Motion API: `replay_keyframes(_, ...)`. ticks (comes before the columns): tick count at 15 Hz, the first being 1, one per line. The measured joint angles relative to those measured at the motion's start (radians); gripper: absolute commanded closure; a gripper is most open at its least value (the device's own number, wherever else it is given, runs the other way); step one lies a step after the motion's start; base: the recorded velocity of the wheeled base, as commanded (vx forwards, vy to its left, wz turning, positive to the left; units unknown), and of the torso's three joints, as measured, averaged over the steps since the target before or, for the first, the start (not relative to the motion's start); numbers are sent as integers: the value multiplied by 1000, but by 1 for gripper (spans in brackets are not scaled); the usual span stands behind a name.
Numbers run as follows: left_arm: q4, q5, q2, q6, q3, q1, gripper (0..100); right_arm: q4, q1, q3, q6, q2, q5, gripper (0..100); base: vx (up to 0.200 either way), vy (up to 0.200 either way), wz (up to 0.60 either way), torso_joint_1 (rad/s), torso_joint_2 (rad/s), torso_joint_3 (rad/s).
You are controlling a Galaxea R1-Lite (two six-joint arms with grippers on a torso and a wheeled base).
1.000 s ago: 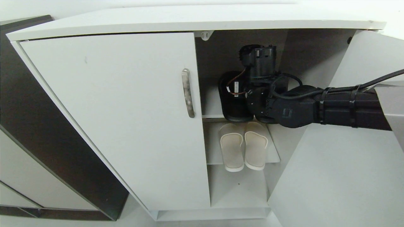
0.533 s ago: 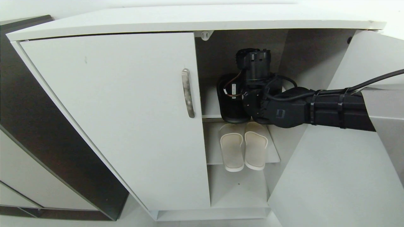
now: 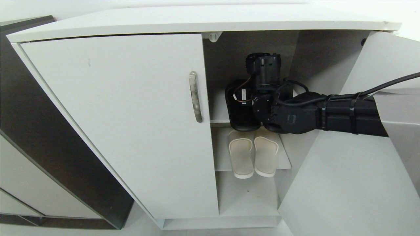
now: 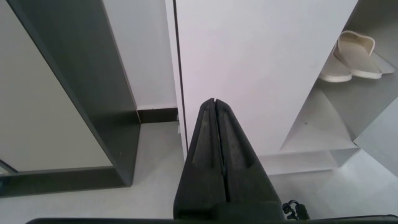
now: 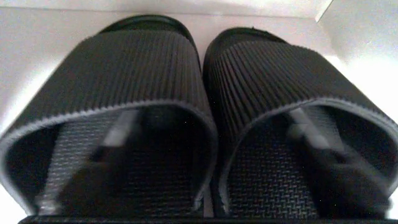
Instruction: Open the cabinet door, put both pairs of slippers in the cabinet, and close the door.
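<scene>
The white cabinet [image 3: 197,19] has its right door [image 3: 344,183] swung open. A pair of black slippers [image 3: 240,111] lies on the upper shelf, heels at the shelf's front edge. My right gripper [image 3: 259,98] is inside that compartment, opening to let go of the black slippers [image 5: 143,74], with one finger under each ribbed strap. A pair of white slippers [image 3: 253,157] sits on the middle shelf, heels overhanging its front. My left gripper [image 4: 214,102] is shut and empty, low in front of the closed left door, with the white slippers [image 4: 354,56] off to one side.
The left door [image 3: 131,124] is closed and has a metal handle [image 3: 195,96]. The bottom shelf [image 3: 246,196] holds nothing. A dark panel [image 3: 49,131] stands left of the cabinet. The open right door takes up the space at the right.
My right arm lowered the black slippers a little onto the upper shelf and is letting go of them, so their heels sit lower at the shelf's edge. The white slippers have not moved.
</scene>
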State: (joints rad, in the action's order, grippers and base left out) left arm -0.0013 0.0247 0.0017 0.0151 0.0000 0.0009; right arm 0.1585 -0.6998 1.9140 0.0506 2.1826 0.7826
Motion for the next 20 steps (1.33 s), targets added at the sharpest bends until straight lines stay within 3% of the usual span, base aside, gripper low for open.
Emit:
replay_keyframes(3, 0, 0, 0, 0, 0, 0, 100, 0, -20, -55, -1, -36, 8, 0, 0, 0, 0, 0, 0, 0)
replay_keyframes(10, 0, 0, 0, 0, 0, 0, 100, 48, -121, -379, 4, -261, 30, 0, 0, 0, 0, 0, 0, 0)
replay_keyframes(11, 0, 0, 0, 0, 0, 0, 100, 76, -137, -439, 5, -296, 30, 100, 0, 0, 0, 0, 0, 0)
replay_keyframes(17, 0, 0, 0, 0, 0, 0, 100, 293, -235, -832, 10, -484, 29, 100, 0, 0, 0, 0, 0, 0)
replay_keyframes(20, 0, -1, 0, 1, 0, 0, 100, 373, -259, -956, 9, -545, 22, 100, 0, 0, 0, 0, 0, 0)
